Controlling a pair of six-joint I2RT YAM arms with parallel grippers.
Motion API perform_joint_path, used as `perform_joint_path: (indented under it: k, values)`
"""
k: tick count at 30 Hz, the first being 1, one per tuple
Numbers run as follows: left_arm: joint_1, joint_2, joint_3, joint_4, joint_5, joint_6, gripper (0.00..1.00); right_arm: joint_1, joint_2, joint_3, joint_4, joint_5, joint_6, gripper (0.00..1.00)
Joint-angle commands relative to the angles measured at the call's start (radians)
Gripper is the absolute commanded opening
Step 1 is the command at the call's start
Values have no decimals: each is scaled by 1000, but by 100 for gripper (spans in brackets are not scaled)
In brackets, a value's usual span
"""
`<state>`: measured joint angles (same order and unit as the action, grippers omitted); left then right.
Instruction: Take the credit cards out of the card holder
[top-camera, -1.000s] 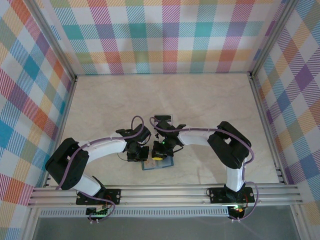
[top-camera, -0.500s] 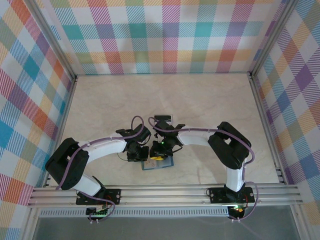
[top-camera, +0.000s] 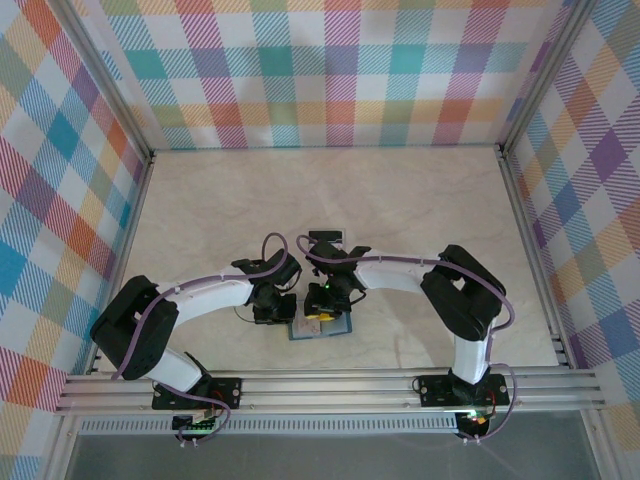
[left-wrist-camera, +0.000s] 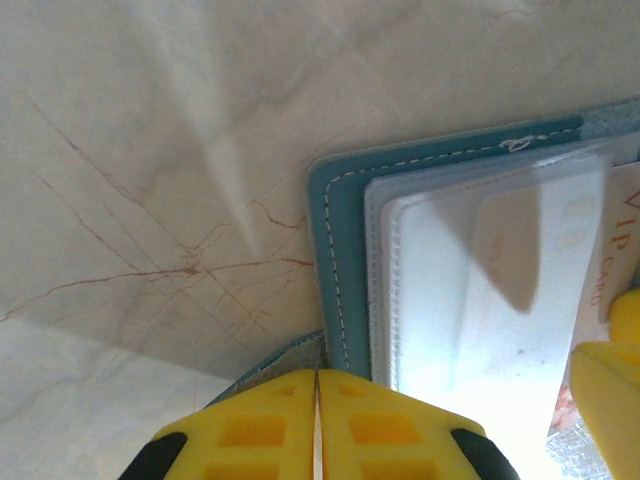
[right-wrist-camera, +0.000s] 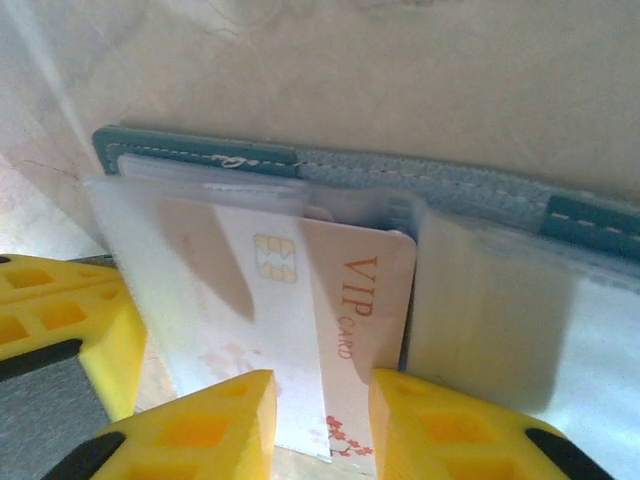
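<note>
The teal-blue card holder (top-camera: 322, 328) lies open on the marble table between both grippers, its clear inner pockets (left-wrist-camera: 470, 290) facing up. A pale credit card (right-wrist-camera: 340, 300) printed "VIP CARD", with a chip, sticks partway out of a clear pocket (right-wrist-camera: 190, 240). My right gripper (right-wrist-camera: 322, 400) is open, its yellow fingers standing apart over the card's free end without pinching it. My left gripper (left-wrist-camera: 317, 385) is shut, its tips pressed together at the card holder's (left-wrist-camera: 335, 260) left edge, where a teal flap runs under them. The card's edge (left-wrist-camera: 620, 240) shows at the right.
The marble tabletop (top-camera: 330, 200) stretches away behind the grippers, boxed in by plaid walls and a metal rail at the near edge. The two grippers sit nearly touching; the right one's finger (left-wrist-camera: 610, 385) shows in the left wrist view, and the left one's finger (right-wrist-camera: 60, 330) in the right wrist view.
My right gripper's jaws have opened from shut. The card holder has slid slightly to the right. The left arm has barely moved.
</note>
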<state>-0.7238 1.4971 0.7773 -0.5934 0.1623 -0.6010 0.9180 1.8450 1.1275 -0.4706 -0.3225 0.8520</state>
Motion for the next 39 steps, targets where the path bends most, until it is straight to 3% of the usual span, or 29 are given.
perform_joint_path:
  k: [1,11,17,22,39]
  values:
    - [7,-17,-3,-18,-17,20,10,5,-50,-6,7,-19,10,33]
    - [4,-52,60,-25,35,7,7,5,-43,-12,-45,26,-10,34]
    - [-6,11,90,10,92,13,7,5,-10,-6,-70,46,-30,34]
    - [-7,64,79,8,61,22,6,5,11,2,-89,51,-54,35]
    - [-8,124,12,8,1,35,3,-1,-16,-75,133,-85,-33,33]
